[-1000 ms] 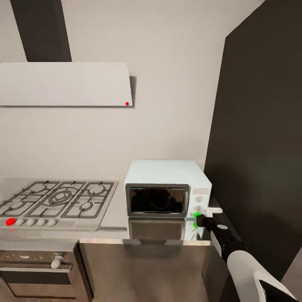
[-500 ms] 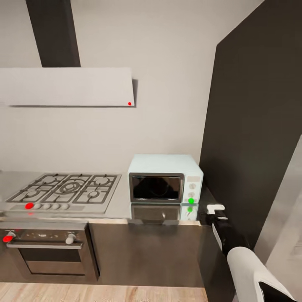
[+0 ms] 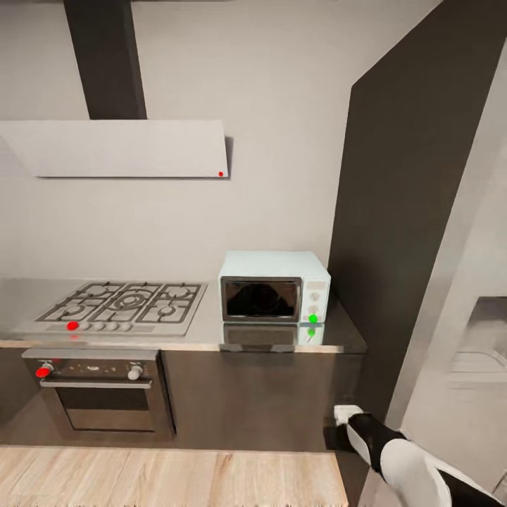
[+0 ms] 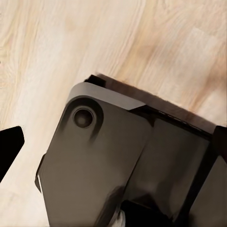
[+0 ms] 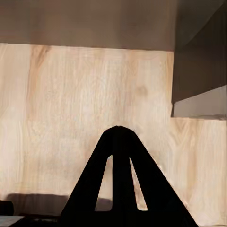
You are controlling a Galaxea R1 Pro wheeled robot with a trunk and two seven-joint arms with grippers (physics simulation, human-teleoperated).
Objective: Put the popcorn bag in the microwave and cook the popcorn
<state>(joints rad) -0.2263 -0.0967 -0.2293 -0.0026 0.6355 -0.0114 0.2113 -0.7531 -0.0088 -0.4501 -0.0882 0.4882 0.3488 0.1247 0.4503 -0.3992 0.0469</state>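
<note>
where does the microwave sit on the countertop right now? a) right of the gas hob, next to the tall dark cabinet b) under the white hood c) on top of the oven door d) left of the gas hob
a: in the head view the microwave stands on the countertop to the right of the gas hob, beside the tall dark cabinet.

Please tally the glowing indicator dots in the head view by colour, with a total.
Red: 3, on the hood, the hob and the oven.
Green: 1, on the microwave, with its reflection on the countertop below not counted.
Total: 4.
</note>
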